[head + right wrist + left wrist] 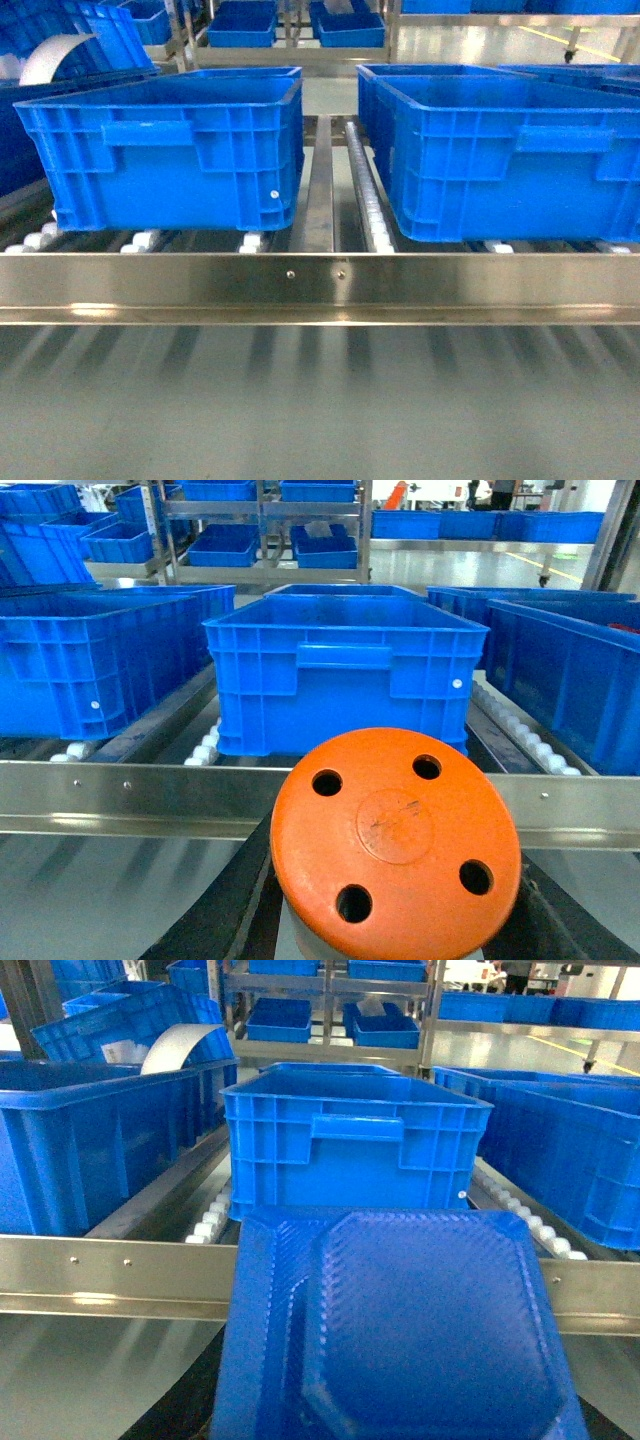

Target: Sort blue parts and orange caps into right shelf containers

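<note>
A flat blue part with an octagonal raised panel fills the lower left wrist view. My left gripper is shut on it, its fingers almost wholly hidden beneath. A blue crate stands straight ahead of it on the shelf. In the right wrist view an orange cap, its flat top pierced by several holes, sits between black fingers of my right gripper, which is shut on it. Another blue crate stands ahead of it. The head view shows two crates side by side; neither gripper appears there.
A steel front rail runs across the shelf edge, with white rollers under the crates. A steel divider separates the two lanes. More blue bins sit on racks behind. Grey floor lies below the rail.
</note>
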Controlling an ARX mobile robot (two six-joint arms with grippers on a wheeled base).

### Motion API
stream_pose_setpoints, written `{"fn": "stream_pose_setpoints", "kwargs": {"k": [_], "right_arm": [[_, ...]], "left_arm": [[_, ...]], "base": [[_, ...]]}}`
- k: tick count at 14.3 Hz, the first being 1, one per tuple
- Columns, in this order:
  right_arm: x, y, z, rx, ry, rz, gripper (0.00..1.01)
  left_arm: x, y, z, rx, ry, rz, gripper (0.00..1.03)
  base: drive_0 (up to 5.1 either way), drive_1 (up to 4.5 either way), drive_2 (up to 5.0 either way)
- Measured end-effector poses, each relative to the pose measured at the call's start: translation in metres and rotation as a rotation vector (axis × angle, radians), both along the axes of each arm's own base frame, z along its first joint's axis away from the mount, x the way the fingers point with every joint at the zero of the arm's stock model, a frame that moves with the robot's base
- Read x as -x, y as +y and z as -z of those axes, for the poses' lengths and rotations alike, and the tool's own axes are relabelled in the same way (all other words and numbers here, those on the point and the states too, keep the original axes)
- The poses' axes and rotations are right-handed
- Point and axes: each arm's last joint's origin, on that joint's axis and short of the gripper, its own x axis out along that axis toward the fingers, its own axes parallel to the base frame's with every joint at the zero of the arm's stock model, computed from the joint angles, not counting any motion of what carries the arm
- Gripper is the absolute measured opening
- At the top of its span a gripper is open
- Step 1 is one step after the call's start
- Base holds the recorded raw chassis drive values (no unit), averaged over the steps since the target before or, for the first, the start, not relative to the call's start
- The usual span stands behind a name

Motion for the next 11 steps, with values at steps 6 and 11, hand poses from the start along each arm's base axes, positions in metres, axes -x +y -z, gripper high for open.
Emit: {"fn": "stream_pose_setpoints", "kwargs": {"k": [6,11], "right_arm": [[0.0,0.0,0.0,0.0,0.0,0.0,0.45],[0.0,0.0,-0.0001,0.0,-0.002,0.0,0.45]], "left_arm": [[0.0,0.0,-0.0002,0.0,-0.002,0.0,0.42],[0.0,0.0,-0.0001,0.0,-0.002,-0.001,0.42]], "base": [[0.0,4.23,-4.3],[-0.1,4.21,-4.3]]}}
